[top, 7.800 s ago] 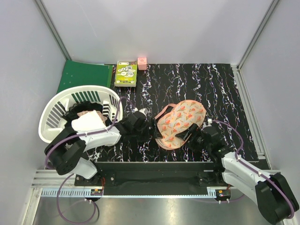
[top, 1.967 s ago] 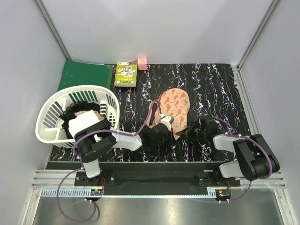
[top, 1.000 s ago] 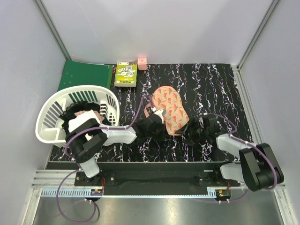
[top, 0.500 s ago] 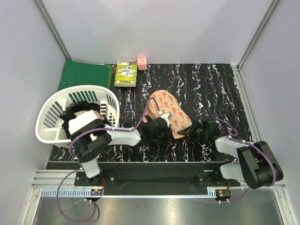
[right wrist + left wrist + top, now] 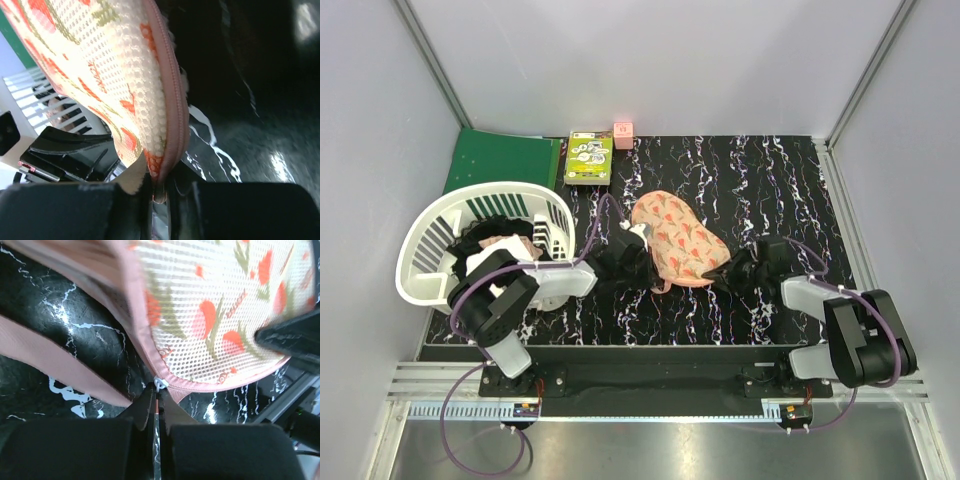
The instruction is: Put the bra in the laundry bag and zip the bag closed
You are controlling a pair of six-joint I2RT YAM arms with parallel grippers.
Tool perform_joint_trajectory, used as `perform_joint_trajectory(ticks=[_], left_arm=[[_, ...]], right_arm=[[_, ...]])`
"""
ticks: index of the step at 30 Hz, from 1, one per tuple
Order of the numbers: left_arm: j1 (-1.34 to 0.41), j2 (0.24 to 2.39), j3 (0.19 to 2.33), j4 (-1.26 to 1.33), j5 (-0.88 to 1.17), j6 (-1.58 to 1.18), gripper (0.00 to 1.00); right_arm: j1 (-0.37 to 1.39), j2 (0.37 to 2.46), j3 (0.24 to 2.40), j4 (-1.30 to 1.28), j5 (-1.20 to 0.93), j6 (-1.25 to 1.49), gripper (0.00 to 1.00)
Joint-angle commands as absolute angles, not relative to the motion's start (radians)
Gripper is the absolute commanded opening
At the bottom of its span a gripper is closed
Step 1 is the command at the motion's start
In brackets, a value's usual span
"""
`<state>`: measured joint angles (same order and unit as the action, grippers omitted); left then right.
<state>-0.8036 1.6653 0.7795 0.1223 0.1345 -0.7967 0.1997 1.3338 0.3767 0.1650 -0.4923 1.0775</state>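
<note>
The laundry bag point(image 5: 675, 240) lies on the black marbled table point(image 5: 790, 190) between the two arms, not far from the white basket point(image 5: 425, 245). The left gripper point(image 5: 159, 401) is pinched tight on its pink edge — right at the white zip pull point(image 5: 159, 384). The right gripper point(image 5: 159, 189) clamps the opposite pink rim, jaws nearly together.

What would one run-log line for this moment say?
left gripper: shut on zipper pull | right gripper: shut on laundry bag edge | bag: lying flat between both grippers | bra: not visible
</note>
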Motion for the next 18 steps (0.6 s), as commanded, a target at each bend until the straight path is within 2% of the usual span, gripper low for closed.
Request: perform_joint_trajectory(ticks=[1, 2, 5, 6, 8, 9, 12, 18], left_arm=[[-0.825, 1.634, 0.822, 0.084, 0.164, -0.726, 0.0], [-0.836, 1.637, 0.833, 0.095, 0.166, -0.732, 0.0], [-0.868, 1.664, 0.868, 0.139, 0.193, -0.781, 0.0], [-0.876, 1.673, 0.874, 0.153, 0.202, -0.814, 0.0], [-0.887, 1.706, 0.903, 0.178, 0.212, -0.839, 0.0], [-0.888, 1.715, 0.917, 0.182, 0.213, -0.856, 0.0], [-0.893, 1.752, 0.949, 0.198, 0.212, -0.883, 0.0], [-0.908, 1.795, 0.992, 0.199, 0.206, -0.91, 0.0]], right_arm=[[0.172, 1.412, 0.544, 0.049, -0.492, 0.872, 0.18], [0.173, 1.433, 0.575, 0.019, -0.482, 0.849, 0.31], [0.172, 1.483, 0.647, -0.084, -0.48, 0.792, 0.52], [0.172, 1.485, 0.652, -0.115, -0.477, 0.775, 0.65], [0.182, 1.457, 0.638, -0.144, -0.46, 0.747, 0.75], [0.189, 1.447, 0.637, -0.167, -0.448, 0.736, 0.83], [0.199, 1.37, 0.598, -0.21, -0.434, 0.753, 0.89], [0.236, 1.106, 0.413, -0.125, -0.403, 0.994, 0.89]])
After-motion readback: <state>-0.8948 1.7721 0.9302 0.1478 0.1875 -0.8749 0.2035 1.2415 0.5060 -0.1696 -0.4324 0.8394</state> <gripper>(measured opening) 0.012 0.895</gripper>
